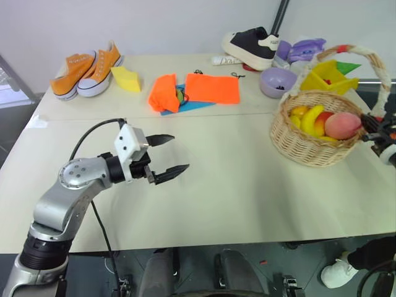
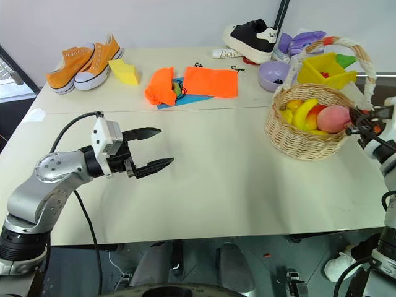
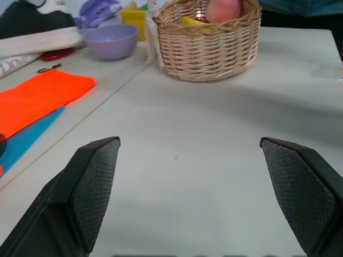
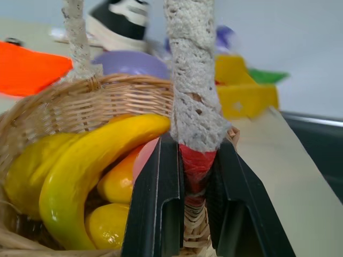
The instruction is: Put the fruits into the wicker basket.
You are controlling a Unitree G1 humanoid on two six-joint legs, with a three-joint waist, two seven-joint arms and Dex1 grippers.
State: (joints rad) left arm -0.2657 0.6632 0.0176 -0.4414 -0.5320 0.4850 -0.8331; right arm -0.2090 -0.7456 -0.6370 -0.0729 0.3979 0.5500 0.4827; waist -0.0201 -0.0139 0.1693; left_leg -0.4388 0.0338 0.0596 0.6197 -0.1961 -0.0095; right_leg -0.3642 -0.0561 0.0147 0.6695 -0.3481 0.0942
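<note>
Your right gripper (image 4: 194,214) pinches the wicker basket (image 1: 309,145) handle near the desk's right edge; ease off gently so the peach (image 1: 342,125) and banana (image 4: 91,160) stay put; left gripper (image 1: 166,158) spread, idle.

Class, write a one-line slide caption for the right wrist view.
Right gripper shut on the wicker basket's white-and-red wrapped handle, beside the curved yellow banana lying in the round tan wicker basket.

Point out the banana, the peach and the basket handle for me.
banana (image 4: 91,160): right wrist view, middle of its curved body.
peach (image 1: 342,125): left eye view, centre of its pink side.
basket handle (image 4: 191,80): right wrist view, white-wrapped upright part.
</note>
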